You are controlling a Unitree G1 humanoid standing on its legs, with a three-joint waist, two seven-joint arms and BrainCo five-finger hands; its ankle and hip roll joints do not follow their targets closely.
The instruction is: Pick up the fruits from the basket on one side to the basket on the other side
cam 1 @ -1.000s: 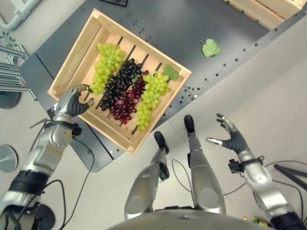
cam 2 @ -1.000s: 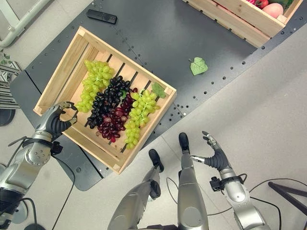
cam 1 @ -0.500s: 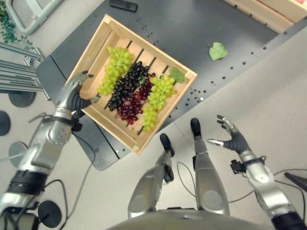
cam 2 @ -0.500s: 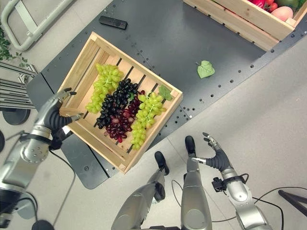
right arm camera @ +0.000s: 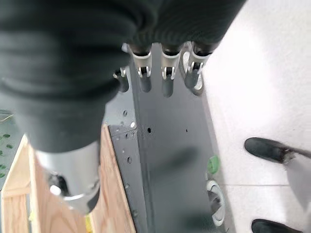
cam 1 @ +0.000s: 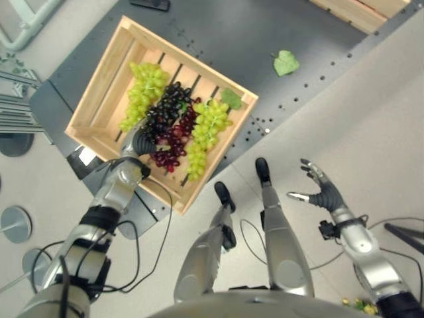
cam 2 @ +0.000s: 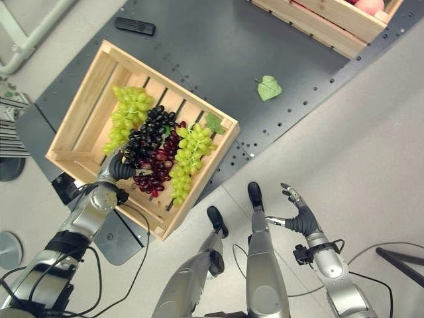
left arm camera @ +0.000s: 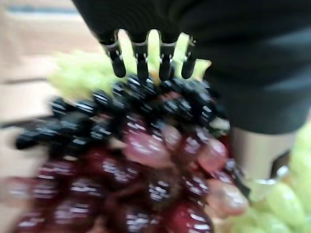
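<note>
The wooden crate (cam 1: pixel 99 93) sat in the upper left of the head views on a dark platform (cam 1: pixel 265 26), holding two green grape bunches (cam 1: pixel 142 93) and (cam 1: pixel 207 132) with a dark bunch (cam 1: pixel 164 112) and a red bunch (cam 1: pixel 173 142) between them. The left hand (cam 1: pixel 136 142) reached over the crate's near rim onto the dark and red grapes; in its wrist view the fingers (left arm camera: pixel 141 60) lay down against the dark berries (left arm camera: pixel 97 116), but they were still spread and had not closed round anything. The right hand (cam 1: pixel 318 192) hung in the lower right of the left eye view over the pale floor, fingers spread and holding nothing. The grapes looked soft, light and easily crushed or shed, so a loose cupping hold under the bunch, or a pinch near the stem, would probably serve better than a squeeze on the berries. The stems themselves were hidden. A second crate (cam 2: pixel 318 26) was cut off at the upper right edge of the right eye view, its contents mostly out of frame. A loose green leaf (cam 1: pixel 286 63) lay on the platform well apart from both crates.
</note>
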